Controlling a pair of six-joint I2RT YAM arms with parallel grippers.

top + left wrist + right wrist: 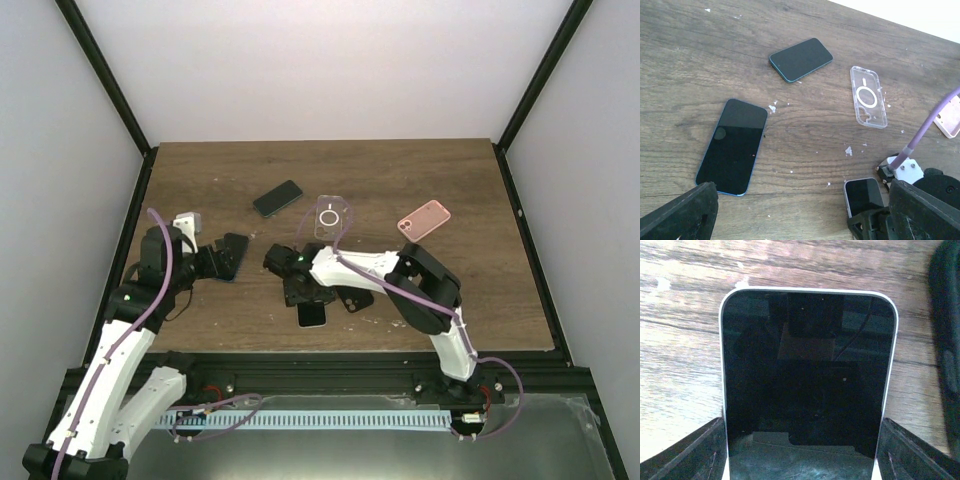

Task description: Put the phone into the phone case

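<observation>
A dark wood-grain table (200, 180) fills a small booth, closed in by plain white walls (320, 60) at the back and on both sides. Black posts (100, 70) slant up from the table's far corners along the wall seams. Soft, even light falls across the wood and throws only faint shadows. White flecks (772, 107) dot the grain. A black rail (320, 370) runs along the near edge, with a white slotted strip (340, 418) below it on a grey metal surface (560, 440).

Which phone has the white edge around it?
The phone lying between the fingers of the right gripper, nearest the arms' bases. Its rim is white; the far phone and the left phone have blue rims.
</observation>
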